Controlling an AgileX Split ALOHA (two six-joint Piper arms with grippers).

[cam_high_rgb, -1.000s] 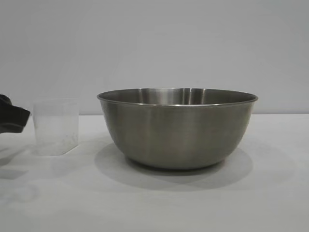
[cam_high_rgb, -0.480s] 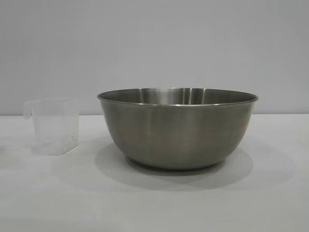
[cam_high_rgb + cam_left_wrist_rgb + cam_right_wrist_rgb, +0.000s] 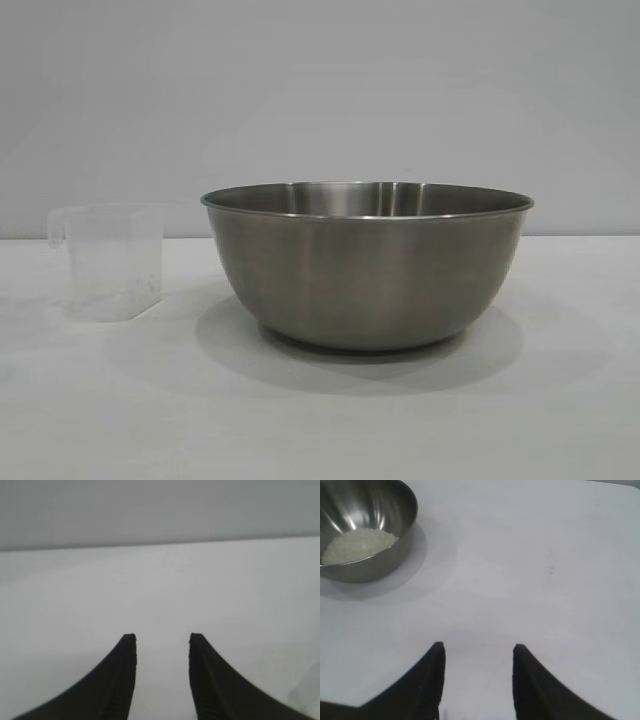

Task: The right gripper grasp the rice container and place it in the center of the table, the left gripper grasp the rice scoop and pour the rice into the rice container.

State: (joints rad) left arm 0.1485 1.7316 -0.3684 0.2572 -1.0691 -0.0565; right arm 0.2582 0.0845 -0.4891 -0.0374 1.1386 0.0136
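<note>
Nearest, in the right wrist view, right pincer [image 3: 477, 652] spread apart, empty, over bare white surface [image 3: 530, 570]. Likewise the left pincer [image 3: 161, 642] — fingers parted on nothing, only surface ahead. Farther off, rice container [image 3: 367, 262] standing upright mid-surface, rice [image 3: 357, 545] heaped pale inside. Just beside it, apart and upright — rice scoop [image 3: 108, 262], handle turned away from the container.

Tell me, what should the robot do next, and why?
Probably just pull both arms back to rest. The rice already lies in the steel bowl, the plastic cup stands upright beside it, and both the left claw and right claw are open and hold nothing.
</note>
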